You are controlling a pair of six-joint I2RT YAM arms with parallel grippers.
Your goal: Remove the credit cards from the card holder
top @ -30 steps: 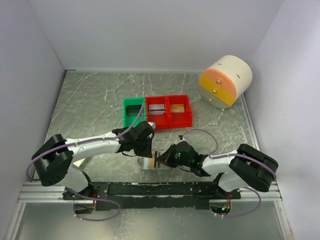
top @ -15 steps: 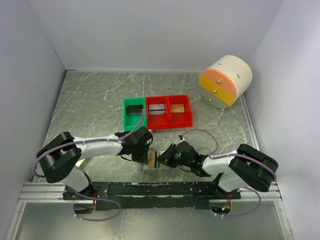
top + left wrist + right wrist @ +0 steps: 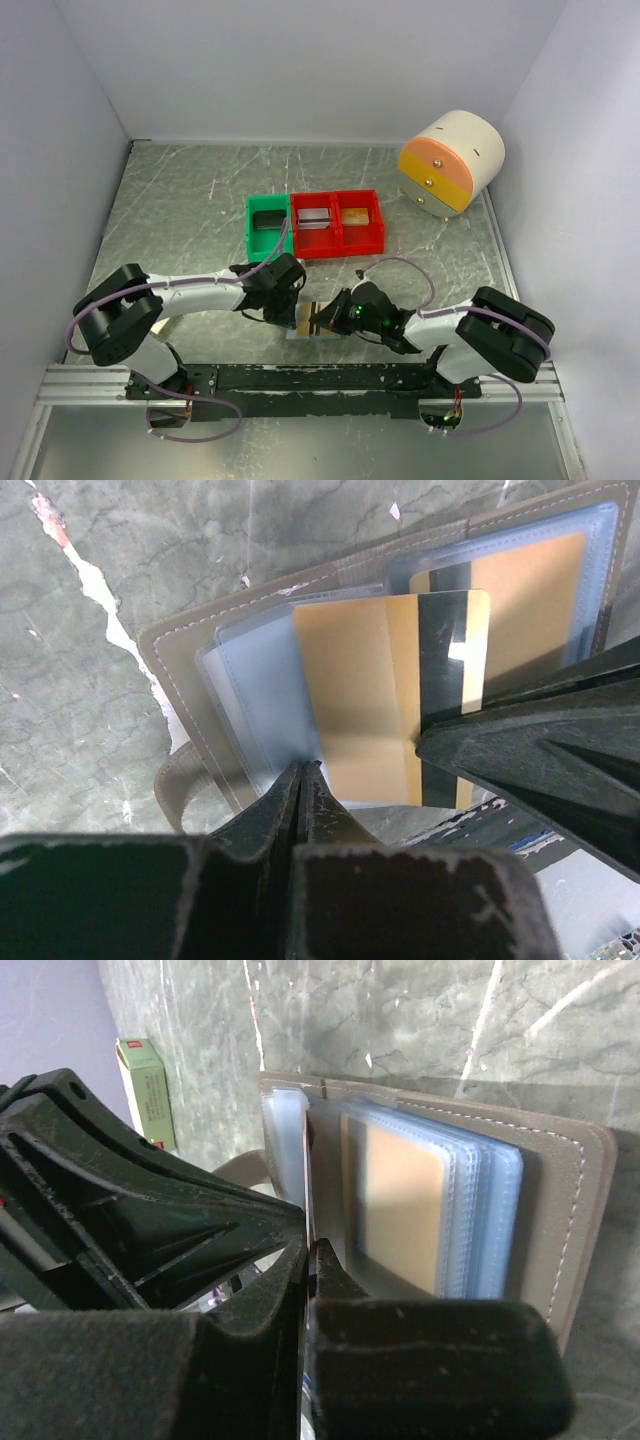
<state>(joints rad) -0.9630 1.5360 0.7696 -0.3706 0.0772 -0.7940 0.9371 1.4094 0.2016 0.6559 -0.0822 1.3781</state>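
Counter: card holder lies open.
Left fingers: clenched, hold unclear.
Right fingers: clamped on striped credit card.

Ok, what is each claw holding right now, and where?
The right claw pinches the loose credit card by its stripe-end edge. The left claw is shut at the card's near corner; card or pocket, cannot tell.

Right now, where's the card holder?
Top view: card holder lies open, centre, near the arms' bases, between left gripper and right gripper, below the red bins.
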